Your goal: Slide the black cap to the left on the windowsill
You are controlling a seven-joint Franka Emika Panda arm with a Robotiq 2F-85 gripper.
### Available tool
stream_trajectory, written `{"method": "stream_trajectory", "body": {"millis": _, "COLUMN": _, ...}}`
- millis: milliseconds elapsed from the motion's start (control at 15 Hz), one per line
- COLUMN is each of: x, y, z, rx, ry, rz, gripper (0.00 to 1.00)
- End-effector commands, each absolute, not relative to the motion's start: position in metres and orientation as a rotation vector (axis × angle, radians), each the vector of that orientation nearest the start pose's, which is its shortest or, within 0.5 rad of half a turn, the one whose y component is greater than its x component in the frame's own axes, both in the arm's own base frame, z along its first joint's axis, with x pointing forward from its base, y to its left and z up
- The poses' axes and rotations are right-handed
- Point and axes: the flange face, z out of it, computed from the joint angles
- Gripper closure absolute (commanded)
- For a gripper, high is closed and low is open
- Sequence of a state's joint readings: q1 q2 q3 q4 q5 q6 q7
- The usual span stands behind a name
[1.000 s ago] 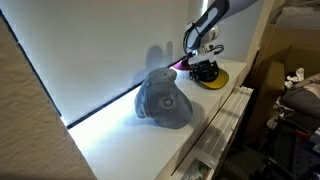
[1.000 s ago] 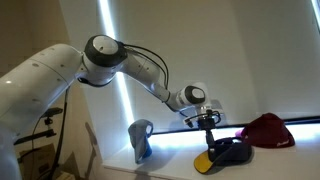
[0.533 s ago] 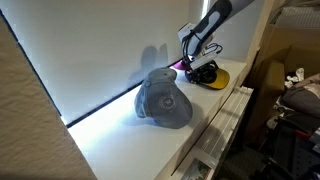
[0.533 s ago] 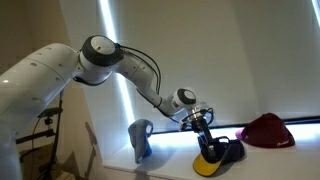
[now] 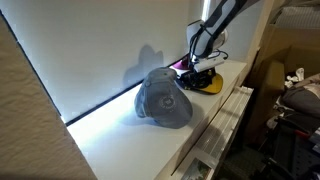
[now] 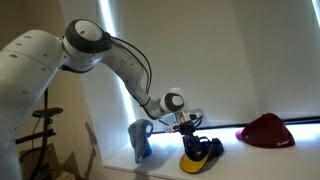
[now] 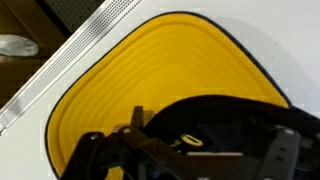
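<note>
The black cap (image 5: 203, 80) with its yellow brim (image 5: 212, 85) lies on the white windowsill (image 5: 120, 140), close to the right of the bigger grey cap (image 5: 165, 100). My gripper (image 5: 203, 66) comes down on its dark crown. In an exterior view the cap (image 6: 203, 150) sits under the gripper (image 6: 190, 138), brim toward the front. The wrist view shows the yellow brim (image 7: 160, 80) filling the frame and the black crown (image 7: 230, 120) between my fingers (image 7: 90, 150). The gripper (image 7: 188, 150) has its jaws wide apart, straddling the crown.
A maroon cap (image 6: 268, 130) lies farther right on the sill (image 6: 255, 165). The grey cap also shows in an exterior view (image 6: 140, 140), just left of the black cap. A ribbed grille (image 5: 225, 120) runs along the sill's front edge. The pale blind (image 5: 100, 50) backs the ledge.
The gripper and the black cap have moved left along the sill together, away from the maroon cap and closer to the grey cap. The brim has swung toward the front.
</note>
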State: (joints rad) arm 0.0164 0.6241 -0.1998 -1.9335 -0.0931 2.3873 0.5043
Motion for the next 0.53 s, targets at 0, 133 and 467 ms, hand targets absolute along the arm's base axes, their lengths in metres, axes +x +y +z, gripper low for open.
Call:
{"method": "stream_trajectory", "body": {"millis": 0, "x": 0.562, "y": -0.089, "z": 0.165, "rx": -3.076, "ry": 0.793, "rz": 0.180, "gripper": 0.00}}
{"method": "stream_trajectory", "body": {"millis": 133, "x": 0.556, "y": -0.079, "z": 0.168, "rx": -3.014, "ry": 0.692, "rz": 0.171, "gripper": 0.00}}
{"method": "stream_trajectory", "body": {"millis": 467, "x": 0.561, "y": -0.073, "z": 0.180, "rx": -2.809, "ry": 0.706, "rz": 0.064, "gripper": 0.00}}
